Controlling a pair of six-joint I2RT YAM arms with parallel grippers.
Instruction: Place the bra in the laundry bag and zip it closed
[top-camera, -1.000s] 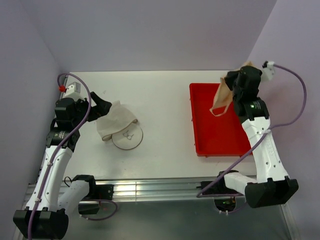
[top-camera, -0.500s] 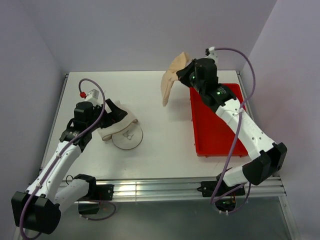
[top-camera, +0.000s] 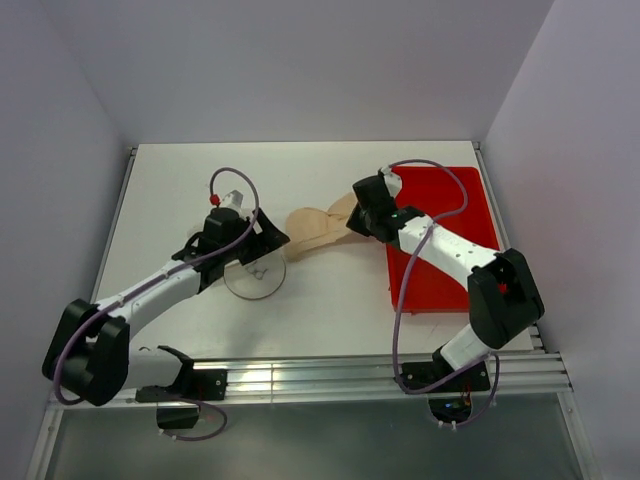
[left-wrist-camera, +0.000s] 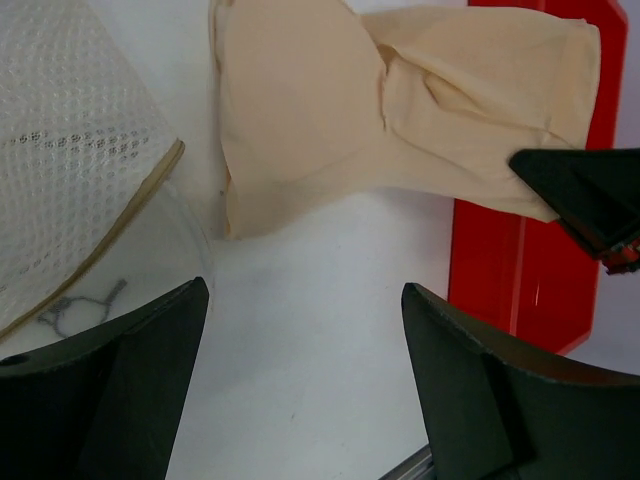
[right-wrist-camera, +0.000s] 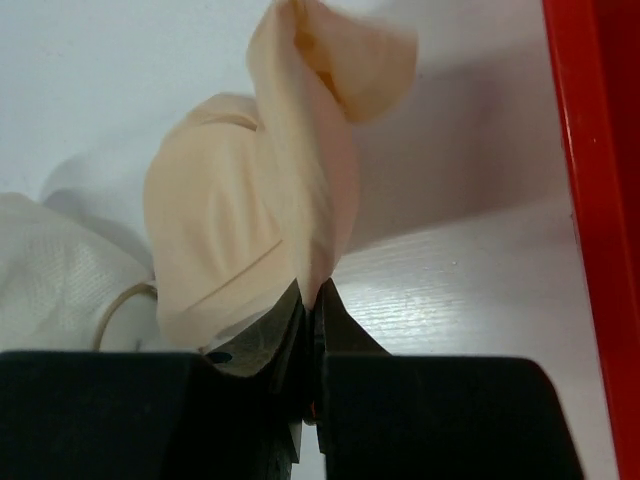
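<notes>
**White tabletop** (top-camera: 330, 300), top view. All positions are given rel. to the red rectangular plastic tray (top-camera: 455, 200), which is set at the table's R side.

**Off-white round mesh laundry bag** (top-camera: 252, 272): found well L of the tray. Its circular face, w/ a dark bra outline, is turned up. The mesh body is slumped at the side farthest from the tray.

**Beige padded bra w/ moulded cups** (top-camera: 315, 228): stretched out btwn tray and laundry bag, just L of the tray's L rim and outside the bag. One end is held at the tray side and the free cup end points away from the tray. In the L wrist view a strip of bare table is seen btwn cup and mesh. Whether the cup rests on the table cannot be told.

**R gripper** (right-wrist-camera: 312, 300): placed at the tray's L rim. Jaws are pressed together on a fold of the bra, and the fabric is seen rising out of the pinch.

**L gripper** (left-wrist-camera: 305, 380): placed well L of the tray, above the bag's tray-side edge. Fingers (left-wrist-camera: 150, 390) are spread wide w/ only bare table btwn them, and nothing is gripped.
</notes>
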